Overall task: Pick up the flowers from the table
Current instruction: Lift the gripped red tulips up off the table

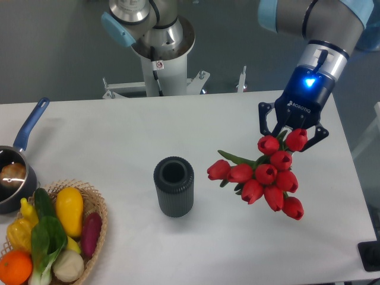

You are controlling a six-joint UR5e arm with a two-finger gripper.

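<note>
Flowers (265, 176) hang over the right side of the table (107, 130), red buds down and toward the camera, stems hidden up inside the gripper (292, 132). The table is white and wide. The arm (314, 35) comes in from the upper right, a blue light on its wrist. The gripper's fingers are clamped on the flowers. A basket (98, 228) of vegetables sits at the lower left corner, a blue-handled pot (15, 172) just above it. A dark ribbed cup (173, 186) stands upright left of the buds, apart from them.
</note>
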